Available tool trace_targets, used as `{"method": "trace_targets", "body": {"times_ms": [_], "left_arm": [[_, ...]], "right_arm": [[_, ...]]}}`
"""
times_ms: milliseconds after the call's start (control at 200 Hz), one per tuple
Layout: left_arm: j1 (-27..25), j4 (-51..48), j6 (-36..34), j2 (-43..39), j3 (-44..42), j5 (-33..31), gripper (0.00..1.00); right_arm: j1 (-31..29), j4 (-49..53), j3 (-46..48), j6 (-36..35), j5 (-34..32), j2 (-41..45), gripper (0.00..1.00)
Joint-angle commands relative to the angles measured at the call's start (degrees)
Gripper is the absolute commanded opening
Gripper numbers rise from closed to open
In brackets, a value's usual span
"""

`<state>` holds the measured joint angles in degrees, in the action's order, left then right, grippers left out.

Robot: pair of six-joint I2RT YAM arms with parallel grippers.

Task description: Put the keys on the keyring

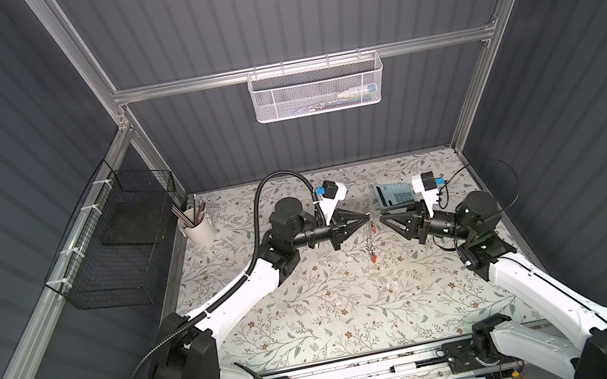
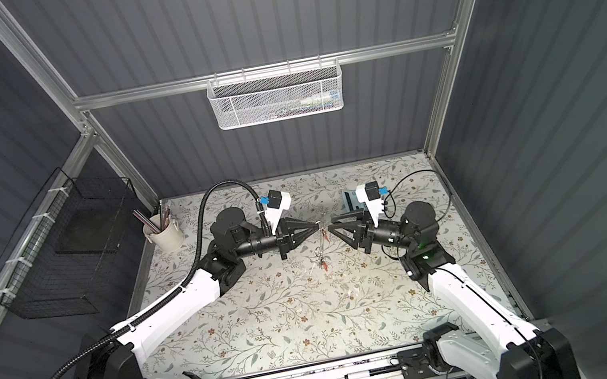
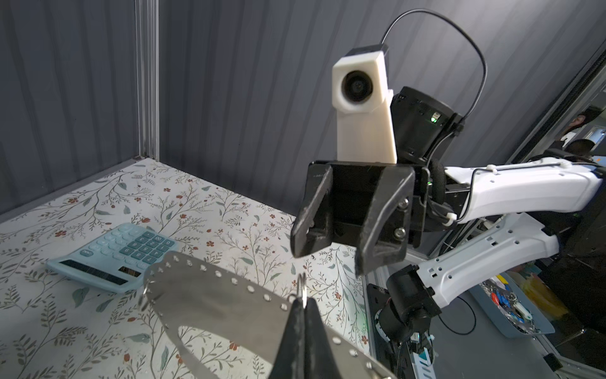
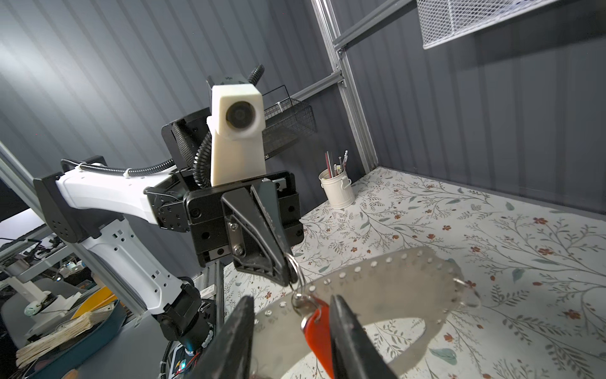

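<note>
The keyring (image 3: 213, 295) is a flat grey plate with holes along its rim, held above the table; it shows edge-on in both top views (image 1: 372, 239). My left gripper (image 3: 303, 300) (image 1: 367, 216) is shut on a small metal ring (image 3: 302, 287) at the plate's rim. A red key (image 4: 316, 331) hangs from that ring against the plate. My right gripper (image 4: 292, 298) (image 1: 383, 221) is open, with the key just beyond its fingertips and close to one of them. Another red key (image 1: 374, 258) sits near the plate's lower end; how it attaches is unclear.
A pale blue calculator (image 1: 391, 195) lies on the floral table behind the right gripper. A white cup of pencils (image 1: 197, 228) stands at the back left. A black wire basket (image 1: 114, 249) hangs on the left wall, a white mesh basket (image 1: 317, 87) on the back rail.
</note>
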<state>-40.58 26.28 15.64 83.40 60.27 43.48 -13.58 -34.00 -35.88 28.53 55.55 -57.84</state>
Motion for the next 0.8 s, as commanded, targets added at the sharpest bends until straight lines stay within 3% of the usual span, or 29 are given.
{"method": "trace_targets", "body": {"times_ms": [0,235,795], "left_arm": [[-0.73,8.42,2.89,-1.02,-0.68,-0.42,0.0],[-1.77,14.58,5.21,-0.69,-2.8,-2.02,0.0],[-4.64,29.63,12.62,4.41,-5.75,-6.13,0.0]], "right_arm": [[-0.33,-3.53,-0.33,1.17,1.15,-0.84,0.39],[-0.81,-7.04,-0.74,3.24,2.2,-2.45,0.33],[-3.12,-9.42,-0.47,4.16,1.6,-4.21,0.32]]}}
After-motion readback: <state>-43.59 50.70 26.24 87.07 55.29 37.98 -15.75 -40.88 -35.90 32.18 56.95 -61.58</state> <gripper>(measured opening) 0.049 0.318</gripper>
